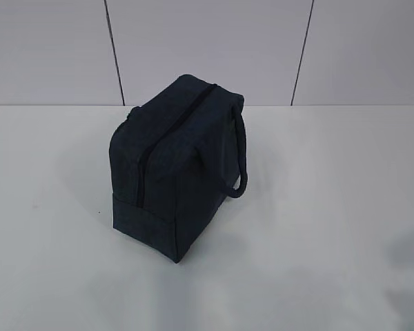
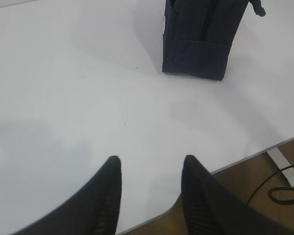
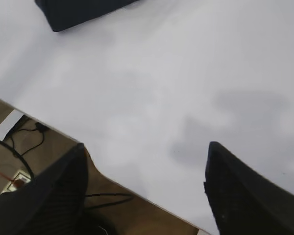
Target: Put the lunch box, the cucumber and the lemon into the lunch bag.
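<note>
A dark navy fabric bag [image 1: 176,165] stands upright on a white table [image 1: 317,207], a little left of the middle in the exterior view and toward the far side, with a pale panelled wall [image 1: 207,48] behind it. The bag is boxy, with a flat base band stitched around its lower part. A closed zipper [image 1: 167,134] runs along the top ridge and down the near end face. One loop handle [image 1: 239,155] hangs down the right side; only a small bit of another shows at the far left edge. In the left wrist view, the left gripper [image 2: 149,164] hangs above the near table edge, its two black fingers [image 2: 108,196] moderately apart with nothing between them. The bag sits well beyond it, at the top of that view, and a sliver of a small white mark [image 2: 164,24] shows on its left face. Brown floor and a black cable [image 2: 284,188] lie below the table edge. In the right wrist view, the right gripper [image 3: 144,169] is spread wide and holds nothing, poised over the table edge. A corner of the bag shows at the top left there, well apart from the fingers. Lunch box, cucumber and lemon cannot be seen in any view.
</note>
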Controlling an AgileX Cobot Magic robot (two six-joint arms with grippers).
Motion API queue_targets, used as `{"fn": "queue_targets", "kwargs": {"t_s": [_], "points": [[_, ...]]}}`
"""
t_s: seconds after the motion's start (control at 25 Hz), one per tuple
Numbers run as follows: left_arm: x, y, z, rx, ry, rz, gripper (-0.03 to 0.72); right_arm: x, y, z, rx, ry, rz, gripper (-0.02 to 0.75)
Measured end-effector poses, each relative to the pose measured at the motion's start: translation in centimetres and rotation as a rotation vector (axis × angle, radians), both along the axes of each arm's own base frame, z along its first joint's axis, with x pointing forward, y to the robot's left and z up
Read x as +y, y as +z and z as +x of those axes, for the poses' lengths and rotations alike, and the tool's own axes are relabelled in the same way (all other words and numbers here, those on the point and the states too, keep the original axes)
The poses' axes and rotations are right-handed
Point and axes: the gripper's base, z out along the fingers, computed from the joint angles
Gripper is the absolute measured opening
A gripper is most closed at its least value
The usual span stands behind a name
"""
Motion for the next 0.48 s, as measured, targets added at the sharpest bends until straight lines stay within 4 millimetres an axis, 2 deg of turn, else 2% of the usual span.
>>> {"fn": "queue_targets", "kwargs": {"t_s": [0.32,0.48], "points": [[0.0,0.0,0.0,0.000,0.006,0.000,0.266,-0.5,0.0,-0.7,-0.032,-0.300,0.015,0.580],[-0.2,0.0,0.0,0.000,0.083,0.000,0.259,-0.7,0.0,-1.5,-0.081,-0.425,0.032,0.580]]}}
